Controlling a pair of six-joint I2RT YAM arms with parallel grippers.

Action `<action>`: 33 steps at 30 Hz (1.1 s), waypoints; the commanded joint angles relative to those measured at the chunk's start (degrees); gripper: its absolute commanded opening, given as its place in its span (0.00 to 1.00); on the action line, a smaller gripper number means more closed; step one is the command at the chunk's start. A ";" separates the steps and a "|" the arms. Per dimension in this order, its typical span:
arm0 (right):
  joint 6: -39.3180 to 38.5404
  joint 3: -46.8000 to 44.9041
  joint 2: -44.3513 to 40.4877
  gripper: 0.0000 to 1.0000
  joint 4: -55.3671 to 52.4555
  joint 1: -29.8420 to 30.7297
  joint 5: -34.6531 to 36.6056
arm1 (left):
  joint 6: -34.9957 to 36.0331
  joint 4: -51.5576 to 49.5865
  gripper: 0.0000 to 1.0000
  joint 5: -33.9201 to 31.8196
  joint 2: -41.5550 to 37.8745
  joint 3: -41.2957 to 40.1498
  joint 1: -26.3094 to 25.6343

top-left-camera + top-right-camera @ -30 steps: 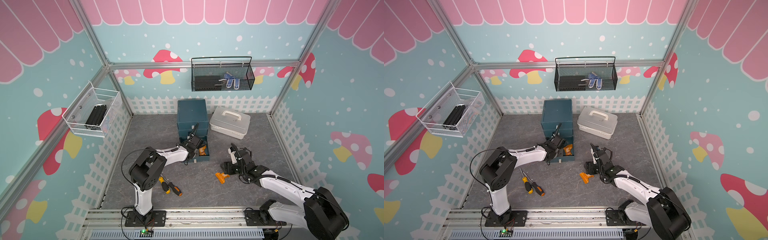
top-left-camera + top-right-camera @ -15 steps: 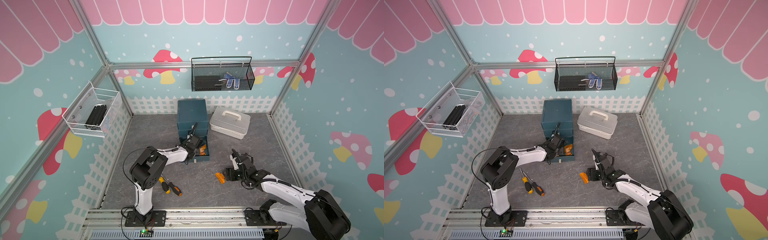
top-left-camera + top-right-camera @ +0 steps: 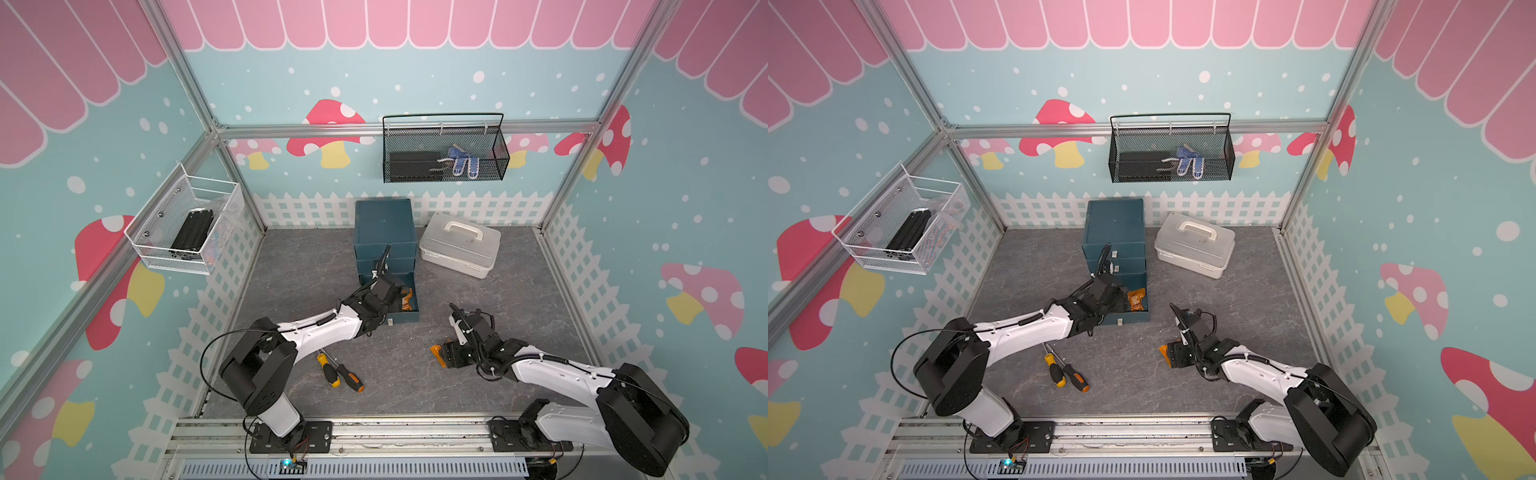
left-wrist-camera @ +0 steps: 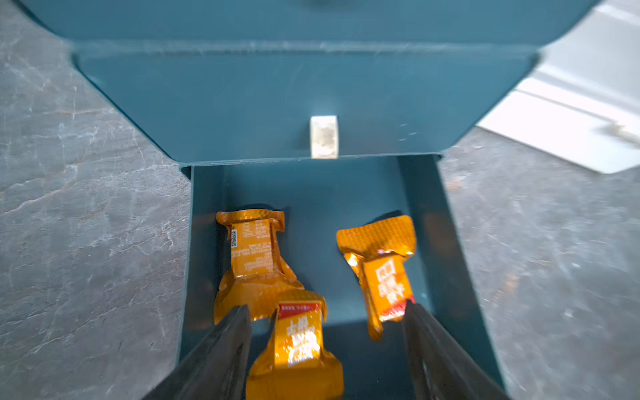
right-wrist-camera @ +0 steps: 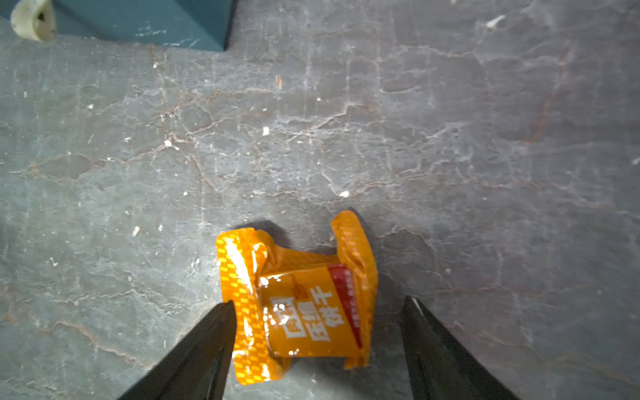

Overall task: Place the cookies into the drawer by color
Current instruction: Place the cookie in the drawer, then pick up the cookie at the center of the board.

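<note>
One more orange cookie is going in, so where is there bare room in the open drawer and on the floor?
In the open bottom drawer, the back strip between the three orange cookies and the cabinet front is bare; its front is crowded under the left claw. Floor is free between grey case and right claw.

In both top views the left gripper covers most of the open bottom level of the drawer, so only a scrap of the orange cookies shows and their number cannot be told, while its two upper levels hide whatever they hold. The loose orange cookie lies half under the right gripper, its label too small to read. In the left wrist view the nearest cookie is blurred and cut off by the picture's edge, as is the grey case
</note>
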 commanded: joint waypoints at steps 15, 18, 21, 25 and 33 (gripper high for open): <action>0.57 5.96 10.06 0.80 -8.45 6.78 8.96 | -1.50 -1.99 0.73 -2.72 -13.70 -9.98 -4.32; 1.64 7.71 11.48 0.79 -12.68 7.66 11.34 | -1.90 -1.94 0.73 -2.38 -15.26 -11.40 -4.45; 1.88 8.80 12.77 0.75 -13.90 7.86 11.98 | -1.99 -1.13 0.73 -2.34 -16.75 -13.00 -4.41; 2.97 9.50 10.99 0.80 -14.70 8.11 12.29 | -1.97 -0.19 0.73 -2.12 -17.54 -14.14 -4.41; 10.29 9.27 -0.16 0.90 -19.65 8.04 9.47 | -1.52 1.48 0.73 0.34 -17.93 -15.02 -4.45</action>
